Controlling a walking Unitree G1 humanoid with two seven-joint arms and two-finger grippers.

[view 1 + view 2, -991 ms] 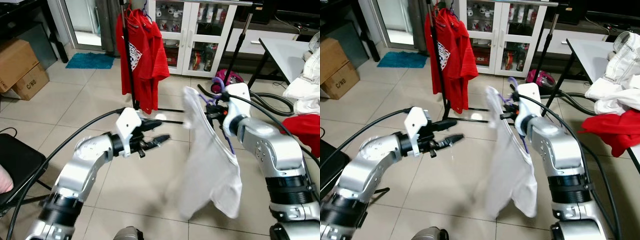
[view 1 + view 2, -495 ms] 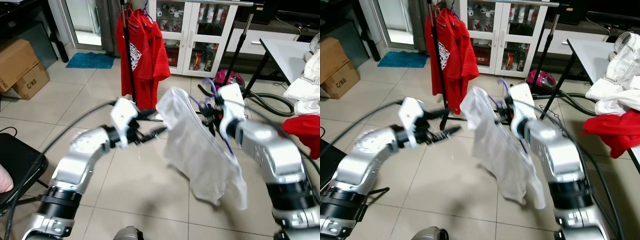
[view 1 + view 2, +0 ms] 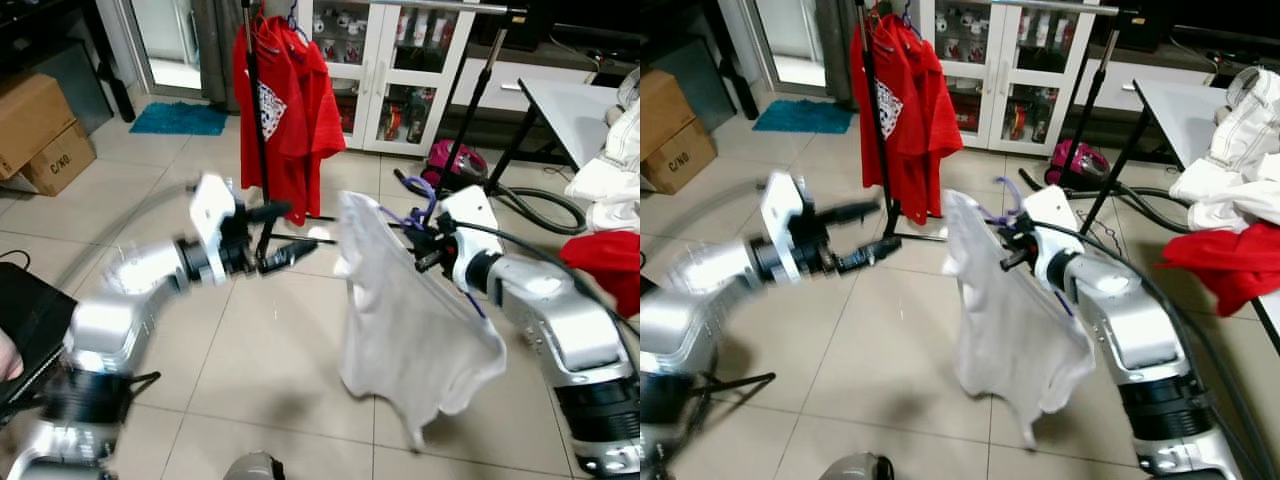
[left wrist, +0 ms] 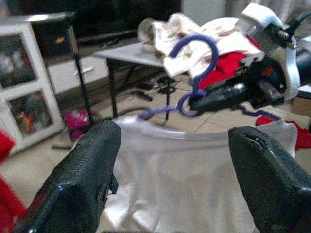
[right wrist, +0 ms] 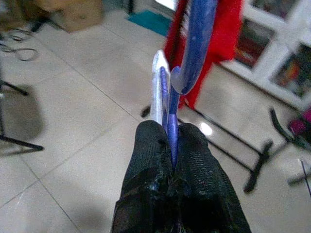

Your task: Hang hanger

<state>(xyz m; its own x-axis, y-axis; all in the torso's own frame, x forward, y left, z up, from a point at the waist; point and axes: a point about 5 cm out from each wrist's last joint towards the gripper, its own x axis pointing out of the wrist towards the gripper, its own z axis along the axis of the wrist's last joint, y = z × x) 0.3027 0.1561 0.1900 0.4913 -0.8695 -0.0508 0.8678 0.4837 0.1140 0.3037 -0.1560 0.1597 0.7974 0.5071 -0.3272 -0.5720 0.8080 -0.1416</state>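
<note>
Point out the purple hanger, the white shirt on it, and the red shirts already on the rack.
purple hanger (image 4: 201, 48): left wrist view, on the curve of its hook.
white shirt (image 3: 405, 325): left eye view, middle of the hanging cloth.
red shirts (image 3: 290, 110): left eye view, on the chest of the front shirt.

Both arms raised forward.
The left gripper (image 3: 283, 232) has fingers spread apart; the right gripper (image 5: 170, 160) has fingers pinched together.
</note>
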